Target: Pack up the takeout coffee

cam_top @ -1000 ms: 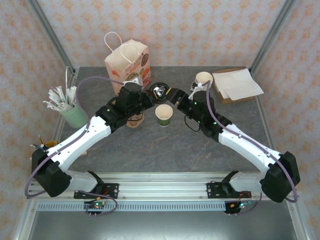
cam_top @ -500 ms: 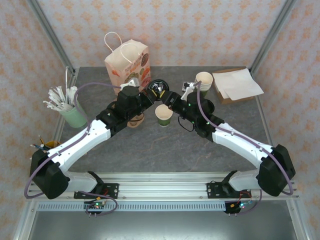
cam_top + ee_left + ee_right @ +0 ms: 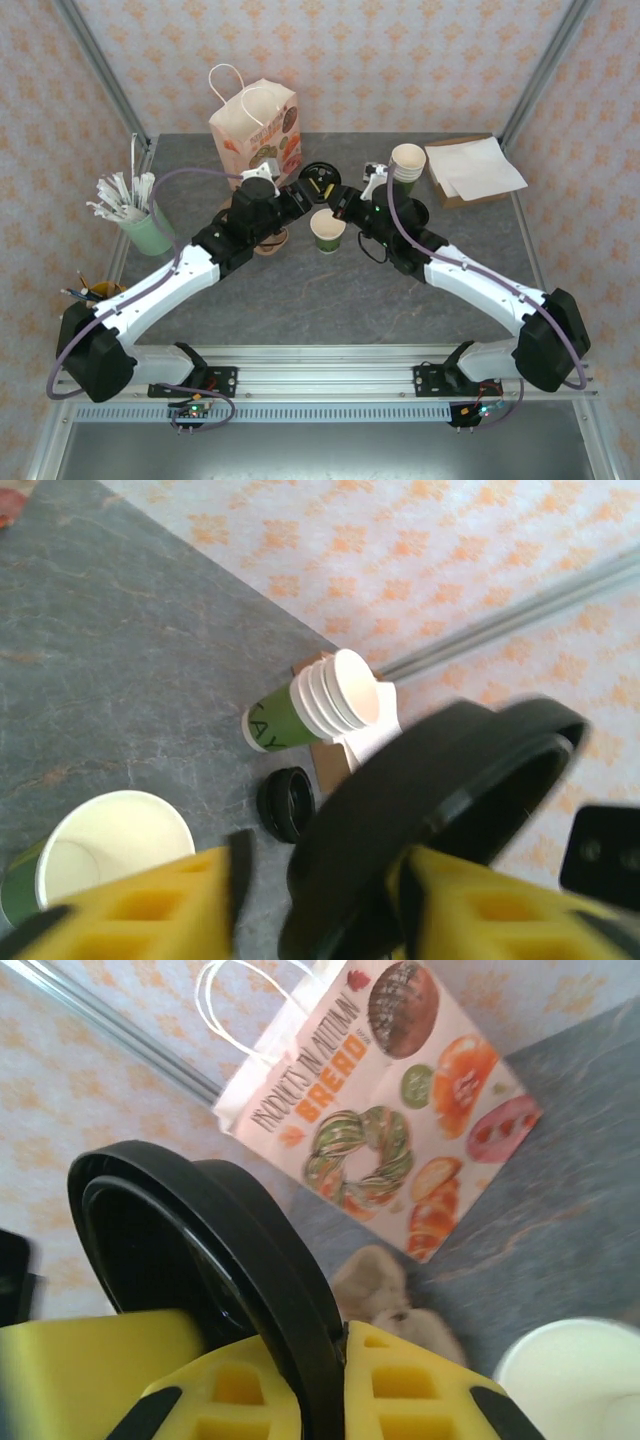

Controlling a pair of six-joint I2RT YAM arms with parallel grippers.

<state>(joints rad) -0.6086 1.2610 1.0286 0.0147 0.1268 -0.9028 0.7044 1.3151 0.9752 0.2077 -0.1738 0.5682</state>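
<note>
The small dark-green cup (image 3: 327,230) stands upright and open on the table, cream inside (image 3: 110,850), its rim at the lower right of the right wrist view (image 3: 580,1380). The round black lid (image 3: 318,178) hangs in the air just behind the cup, held on edge. My right gripper (image 3: 339,196) is shut on the lid's rim (image 3: 200,1230), both yellow fingers pressed against it (image 3: 330,1390). My left gripper (image 3: 299,193) straddles the same lid (image 3: 430,800) from the other side; it stands open (image 3: 320,910), with a strip of table showing between its left finger and the lid.
A printed paper bag (image 3: 255,125) stands behind the grippers (image 3: 400,1110). A stack of lidless green cups (image 3: 407,160) and spare black lids (image 3: 412,213) are at the right, by white napkins (image 3: 470,168). A mint cup with sticks (image 3: 145,228) is at the left. A brown pulp tray (image 3: 268,240) lies under the left wrist.
My right gripper has moved left to the lid and closed on its rim. The left gripper has loosened. The cup has not moved.
</note>
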